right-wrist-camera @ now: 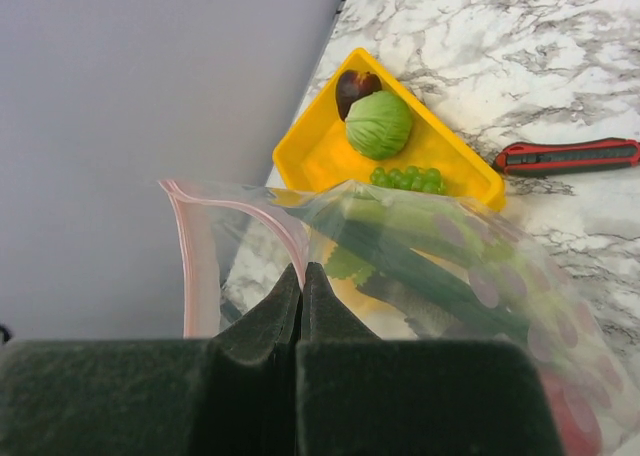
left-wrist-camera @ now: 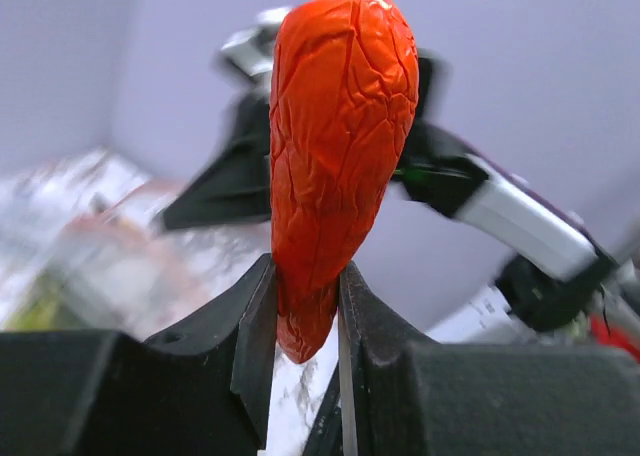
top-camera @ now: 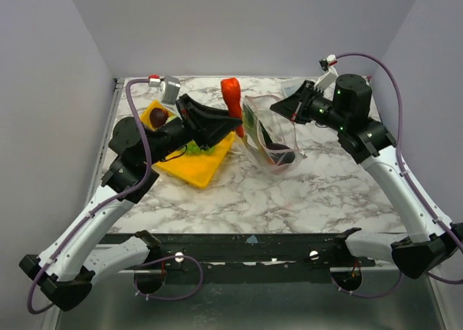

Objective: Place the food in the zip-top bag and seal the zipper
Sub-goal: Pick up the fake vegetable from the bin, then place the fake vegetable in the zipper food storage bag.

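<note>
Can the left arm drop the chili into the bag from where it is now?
Probably yes. The left gripper holds the red chili upright just beside the zip-top bag, and the right gripper pinches the bag's mouth edge, holding it up; nothing sits between them.

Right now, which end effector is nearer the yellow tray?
Left. The left end effector, gripping the red chili, sits just past the yellow tray; the right end effector pinches the zip-top bag farther right.

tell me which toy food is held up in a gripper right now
The red chili, pinched at its tip by the left gripper. The cabbage and grapes lie in the yellow tray.
</note>
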Controlling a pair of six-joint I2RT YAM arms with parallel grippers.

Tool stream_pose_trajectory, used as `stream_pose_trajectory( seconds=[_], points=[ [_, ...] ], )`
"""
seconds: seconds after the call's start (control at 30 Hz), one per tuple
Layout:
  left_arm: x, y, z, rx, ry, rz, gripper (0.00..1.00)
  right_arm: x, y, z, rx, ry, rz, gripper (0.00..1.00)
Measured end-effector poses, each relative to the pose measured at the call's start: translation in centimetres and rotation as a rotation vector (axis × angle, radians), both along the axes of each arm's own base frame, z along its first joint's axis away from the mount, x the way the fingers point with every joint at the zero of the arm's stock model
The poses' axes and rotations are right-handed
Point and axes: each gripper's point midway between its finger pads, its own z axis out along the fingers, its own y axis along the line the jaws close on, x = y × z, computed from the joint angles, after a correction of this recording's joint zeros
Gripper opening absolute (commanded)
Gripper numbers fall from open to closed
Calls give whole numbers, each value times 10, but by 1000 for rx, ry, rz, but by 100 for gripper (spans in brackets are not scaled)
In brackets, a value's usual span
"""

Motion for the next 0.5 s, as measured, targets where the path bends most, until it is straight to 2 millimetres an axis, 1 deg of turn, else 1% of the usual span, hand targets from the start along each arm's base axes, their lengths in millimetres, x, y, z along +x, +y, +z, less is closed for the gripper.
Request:
stream_pose_trajectory(
  seconds=[0.07,0.1,0.17,0.2,0.23,0.27,0.37,0.43,0.5],
  points=[
    [-40,-22,38,18,-224,-135,0,2,3,-4,-3,11,12,0],
    [-53,-28,49,22,-303,-174,0,2,4,-6,-4,18,18,0],
    [-71,-37,65,40,-460,-224,0,3,6,-9,-6,27,26,0],
    [-75,-39,71,35,-482,-235,0,3,7,-9,-6,29,29,0],
    [-77,-44,76,44,-543,-246,0,2,7,-9,-4,30,33,0],
    [-76,-47,78,51,-576,-249,0,2,8,-9,-1,31,37,0],
    [-66,-61,70,78,-642,-256,0,0,10,-6,10,31,50,0],
    [-52,-76,52,108,-645,-261,0,-1,10,-6,15,35,56,0],
    [-35,-94,29,154,-613,-280,0,-2,11,-5,21,36,61,0]
  ],
)
